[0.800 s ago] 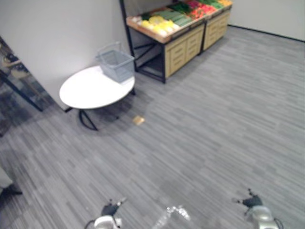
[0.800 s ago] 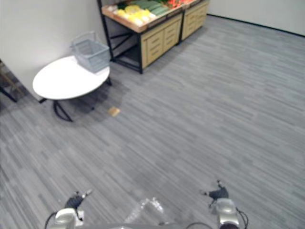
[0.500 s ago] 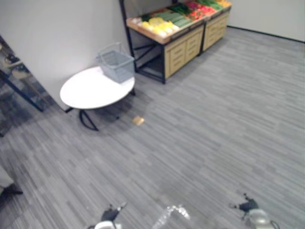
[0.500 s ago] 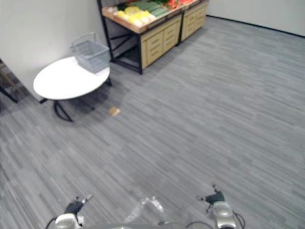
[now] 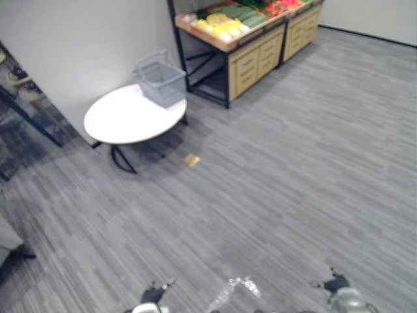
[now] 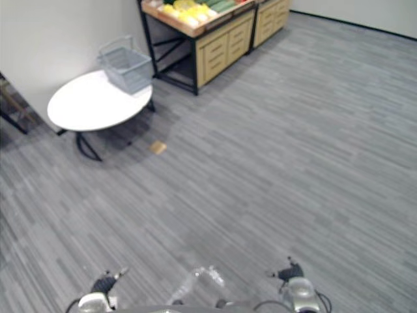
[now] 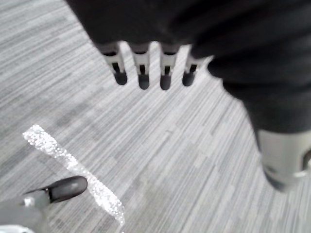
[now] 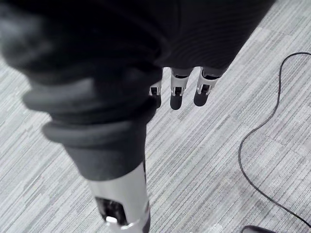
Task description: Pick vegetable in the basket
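Observation:
A grey wire basket (image 5: 159,82) stands on the far edge of a round white table (image 5: 124,120) at the back left, by the wall. Behind it a wooden stand (image 5: 251,49) carries yellow vegetables (image 5: 218,25), green ones (image 5: 245,13) and red ones (image 5: 280,6). My left hand (image 5: 152,293) and right hand (image 5: 336,284) hang low at the near edge of the eye views, far from table and stand. The left wrist view has the left hand's fingers (image 7: 142,68) straight and its thumb (image 7: 65,188) apart, with bare floor past them. The right hand's fingers (image 8: 176,95) are straight too and hold nothing.
Grey striped carpet floor stretches between me and the table. A small tan scrap (image 5: 191,159) lies on the floor near the table's black legs. The stand has drawers (image 5: 254,59) under its top. A dark frame (image 5: 26,114) leans at the far left.
The whole picture has shifted, so the camera has moved: table and stand sit a little higher and further right. Both hands have dropped slightly toward the bottom edge.

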You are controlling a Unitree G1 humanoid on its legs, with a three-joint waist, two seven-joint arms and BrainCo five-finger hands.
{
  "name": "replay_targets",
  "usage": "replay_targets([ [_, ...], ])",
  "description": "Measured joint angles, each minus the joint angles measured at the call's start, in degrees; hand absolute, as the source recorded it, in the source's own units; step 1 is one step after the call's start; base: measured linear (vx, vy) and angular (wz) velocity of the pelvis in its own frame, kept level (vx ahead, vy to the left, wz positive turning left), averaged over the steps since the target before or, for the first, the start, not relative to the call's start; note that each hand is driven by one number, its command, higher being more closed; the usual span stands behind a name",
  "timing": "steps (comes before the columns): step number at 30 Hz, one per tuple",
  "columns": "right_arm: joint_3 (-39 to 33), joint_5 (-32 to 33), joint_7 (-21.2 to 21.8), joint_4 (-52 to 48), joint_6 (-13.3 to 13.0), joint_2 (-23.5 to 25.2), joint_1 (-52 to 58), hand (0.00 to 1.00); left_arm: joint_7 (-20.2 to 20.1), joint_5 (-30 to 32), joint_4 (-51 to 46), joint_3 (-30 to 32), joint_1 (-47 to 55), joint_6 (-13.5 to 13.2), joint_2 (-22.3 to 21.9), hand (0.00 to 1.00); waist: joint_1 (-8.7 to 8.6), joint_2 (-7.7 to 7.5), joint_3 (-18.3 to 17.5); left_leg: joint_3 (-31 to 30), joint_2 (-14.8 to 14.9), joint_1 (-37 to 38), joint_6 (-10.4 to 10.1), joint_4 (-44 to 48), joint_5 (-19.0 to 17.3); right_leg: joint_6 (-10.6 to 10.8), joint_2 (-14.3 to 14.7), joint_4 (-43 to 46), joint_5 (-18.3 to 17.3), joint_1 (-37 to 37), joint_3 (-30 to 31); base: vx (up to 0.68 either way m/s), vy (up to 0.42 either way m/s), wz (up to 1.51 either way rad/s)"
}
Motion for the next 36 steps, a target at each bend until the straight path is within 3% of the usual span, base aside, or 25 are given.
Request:
replay_targets([
  [5, -0.13, 1.01, -0.01, 1.51, 0.09, 1.37, -0.33, 0.00, 0.34, -0.01, 0.33, 0.20, -0.30, 0.00, -0.16, 0.00, 0.00, -0.58, 0.31, -0.31, 0.28, -2.34, -0.85, 2.82, -1.13, -0.55, -0.61, 3.90, -2.61, -2.45, -0.65, -0.03, -0.031, 0.09],
  [7, 0.02, 2.37, 0.07, 3.16, 0.45, 1.89, 0.30, 0.00, 0.29, -0.10, 0.18, 0.69, -0.73, 0.00, -0.02, 0.00, 0.11, -2.72, 1.67, 0.54, 2.29, -10.63, -3.21, 23.04, -5.99, -1.06, -2.37, 6.93, -6.25, -2.61, -1.70, -0.02, -0.075, 0.36],
  [8, 0.21, 2.69, 0.08, 3.45, 0.46, 1.81, 0.42, 0.00, 0.28, -0.14, 0.21, 0.95, -0.91, 0.04, -0.03, 0.00, 0.17, -3.06, 2.11, 0.85, 3.39, -13.12, -3.16, 29.63, -6.13, -1.16, -2.55, 7.10, -6.55, -1.88, -1.77, -0.01, -0.093, 0.05],
  [10, 0.32, 3.21, 0.08, 3.80, 0.49, 0.45, 1.27, 0.00, 0.27, -1.87, 0.29, 1.24, 0.60, 0.54, -0.04, 0.00, 0.70, -2.49, 3.51, 5.28, 9.94, -19.40, -2.35, 48.04, -6.84, -2.04, -1.75, 6.98, -7.68, 2.12, -1.47, 0.08, -0.041, -0.10],
  [11, 0.23, 3.21, 0.04, 3.95, 0.75, 0.14, 1.38, 0.00, 0.27, -2.24, 0.29, 1.43, 0.66, 0.67, -0.03, 0.00, 0.72, -1.88, 3.71, 6.46, 10.57, -20.14, -2.09, 49.00, -7.53, -1.98, -1.89, 6.96, -7.99, 2.87, -1.35, 0.22, 0.056, -0.04],
  [14, -0.16, 3.23, 0.12, 4.00, 1.31, -2.30, -0.06, 0.00, 0.29, -2.25, -0.52, 2.82, -0.96, 0.67, 0.12, 0.00, 1.31, -1.61, 3.51, 11.47, 10.07, -24.52, -1.47, 39.98, -8.45, -0.91, -3.99, 6.42, -8.73, 3.14, 0.13, 0.25, 0.112, -0.21],
  [16, -1.14, 3.23, 0.15, 3.99, 1.32, -3.22, -0.90, 0.00, 0.30, -2.26, -0.74, 3.02, -2.00, 0.63, 0.92, 0.00, 1.86, -1.50, 3.50, 12.22, 6.90, -25.96, -1.22, 25.38, -3.78, 0.30, -5.91, 5.07, -9.06, 3.32, 0.86, 0.31, 0.164, -0.34],
  [17, -1.86, 3.23, 0.15, 3.98, 1.31, -3.77, -1.06, 0.00, 0.30, -2.26, -0.81, 3.00, -2.19, 0.30, 1.53, 0.00, 2.04, -0.74, 3.50, 12.66, 5.89, -25.96, -1.25, 16.47, 0.15, 1.41, -6.30, 3.92, -9.45, 4.54, 1.37, 0.42, 0.241, -0.33],
  [18, -1.79, 3.22, 0.17, 3.98, 1.31, -4.33, -0.98, 0.00, 0.28, -2.25, -0.79, 2.98, -2.03, 0.26, 2.38, 0.00, 2.31, 0.20, 3.37, 12.55, 5.99, -25.79, -0.78, 12.37, 1.39, 3.58, -6.26, 3.44, -10.36, 5.79, 1.99, 0.46, 0.279, -0.31],
  [19, -1.83, 3.18, 0.18, 3.99, 1.30, -4.47, -0.79, 0.00, 0.24, -2.24, -0.76, 2.99, -1.90, 0.27, 2.88, 0.00, 2.51, 0.46, 3.21, 12.38, 6.16, -25.73, 0.31, 12.12, 2.70, 4.23, -6.33, 3.27, -11.21, 6.64, 2.12, 0.52, 0.311, -0.22],
  [20, -1.78, 3.12, 0.51, 4.19, 1.28, -4.29, -0.50, 0.00, -0.03, -2.22, -0.75, 3.03, -1.63, 0.25, 3.92, 0.00, 2.79, -0.45, 2.78, 11.85, 4.83, -25.47, 3.47, 14.35, 5.64, 4.98, -8.43, 4.16, -12.45, 7.98, 2.09, 0.52, 0.281, -0.15],
  [21, -1.69, 2.96, 1.06, 4.14, 1.14, -4.36, -0.24, 0.00, -0.46, -2.09, -0.83, 3.02, -1.86, 0.13, 4.39, 0.00, 3.14, -1.88, 2.59, 11.62, 2.93, -25.32, 5.80, 15.64, 4.35, 5.36, -10.42, 8.40, -12.68, 6.63, 2.70, 0.54, 0.271, -0.10],
  [22, -1.62, 2.74, 1.30, 3.99, 0.90, -4.38, -0.31, 0.00, -0.85, -2.06, -0.83, 3.00, -1.87, 0.06, 4.69, 0.00, 3.25, -2.33, 2.48, 11.69, 2.10, -24.96, 6.91, 15.88, 3.33, 5.35, -11.35, 11.79, -12.67, 5.35, 3.35, 0.55, 0.278, -0.01],
  [23, -1.33, 2.00, 1.67, 3.96, 0.39, -4.35, -0.61, 0.00, -1.74, -1.96, -0.81, 3.06, -1.85, -0.08, 5.86, 0.00, 3.24, -4.05, 2.46, 12.19, 0.79, -23.69, 7.66, 16.96, 1.22, 6.11, -13.35, 20.23, -12.24, 2.56, 4.75, 0.58, 0.280, 0.08],
  [24, -1.30, 1.95, 2.17, 3.98, 0.22, -4.39, -0.55, 0.00, -2.06, -1.75, -0.78, 3.16, -1.58, -0.07, 6.97, 0.00, 3.26, -5.26, 2.56, 12.34, -0.03, -22.04, 7.82, 18.21, -1.13, 8.77, -14.74, 28.39, -10.64, 0.26, 5.86, 0.68, 0.302, 0.11],
  [25, -1.15, 1.86, 2.70, 3.93, 0.01, -4.49, -0.52, 0.00, -2.16, -1.62, -0.79, 3.18, -1.09, 0.02, 8.45, 0.00, 3.25, -6.19, 2.68, 11.92, -0.85, -18.39, 7.71, 18.87, -3.98, 13.32, -15.94, 40.36, -4.28, -3.19, 7.76, 0.57, 0.217, 0.08],
  [26, -0.64, 1.86, 2.88, 3.83, -0.17, -4.73, -0.33, 0.00, -2.17, -1.61, -0.84, 3.11, -0.93, 0.04, 9.00, 0.00, 3.14, -6.19, 2.71, 11.37, -1.10, -16.21, 7.69, 18.65, -5.06, 15.31, -16.21, 46.33, -2.32, -4.79, 8.51, 0.54, 0.185, 0.25],
  [28, 2.80, 0.91, 3.42, 2.50, -0.61, -6.82, -0.20, 0.00, -2.11, -1.59, -2.57, 2.51, -1.32, -0.12, 10.12, 0.00, 2.68, -5.27, 3.04, 8.49, -1.80, -7.53, 7.66, 14.69, -6.25, 13.63, -16.35, 64.42, -2.90, -12.18, 7.43, 0.51, 0.146, 0.43],
  [29, 2.79, 0.57, 3.49, 1.80, -0.74, -7.25, -0.05, 0.00, -2.09, -1.59, -2.57, 2.45, -1.91, -0.16, 10.16, 0.00, 2.31, -4.38, 3.41, 7.47, -1.82, -5.53, 7.65, 13.09, -6.25, 11.51, -16.28, 66.60, -4.04, -14.22, 6.11, 0.49, 0.099, 0.58],
  [30, 2.73, 0.30, 3.47, 0.75, -1.02, -8.15, -0.53, 0.00, -2.02, -1.61, -2.52, 2.04, -3.13, -0.14, 10.19, 0.00, 1.26, -3.46, 3.77, 5.11, -1.67, -2.54, 7.64, 10.57, -6.24, 7.07, -16.12, 67.37, -6.68, -17.98, 3.42, 0.46, 0.046, 0.79],
  [32, 2.71, 0.04, 3.14, -1.25, -1.27, -9.25, -0.87, 0.00, -1.84, -1.70, -2.46, -0.15, -4.48, -0.13, 10.36, 0.00, -0.26, -2.45, 4.47, 1.99, -1.16, 1.05, 7.44, 8.42, -6.31, 3.71, -15.84, 61.08, -9.13, -22.28, 0.19, 0.49, -0.044, 0.93],
  [33, 2.70, -0.43, 2.91, -2.04, -1.24, -9.74, -0.57, 0.00, -1.71, -1.76, -2.46, -0.88, -6.05, -0.14, 9.89, 0.00, -1.19, -2.12, 4.94, 0.37, -0.23, 2.75, 7.34, 8.35, -6.37, 2.76, -14.98, 51.79, -9.65, -23.95, -1.12, 0.52, -0.204, 1.00],
  [34, 2.69, -0.85, 2.45, -3.26, -1.23, -9.84, -0.25, 0.00, -1.53, -2.09, -2.46, -1.96, -6.72, -0.27, 9.71, 0.00, -1.77, -1.70, 5.01, -1.03, 0.87, 3.46, 6.93, 8.49, -6.56, 3.21, -14.03, 38.65, -8.66, -24.94, -1.42, 0.34, -0.168, 1.02],
  [35, 2.64, -1.52, 2.33, -3.86, -1.21, -9.90, -0.16, 0.00, -1.49, -2.15, -2.48, -2.06, -7.14, -0.40, 9.62, 0.00, -2.24, -1.62, 4.96, -1.62, 1.50, 3.47, 6.01, 8.54, -6.96, 3.33, -13.63, 31.64, -7.11, -25.30, -1.12, 0.53, -0.326, 1.10],
  [36, 2.54, -2.34, 2.01, -5.22, -1.18, -9.95, -0.22, 0.00, -1.25, -2.18, -2.36, -2.00, -8.02, -0.75, 9.70, 0.00, -3.05, -1.70, 5.02, -2.66, 2.84, 4.29, 2.82, 8.25, -8.87, 3.44, -13.26, 18.83, -2.76, -25.81, 0.49, 0.38, -0.268, 0.86],
])
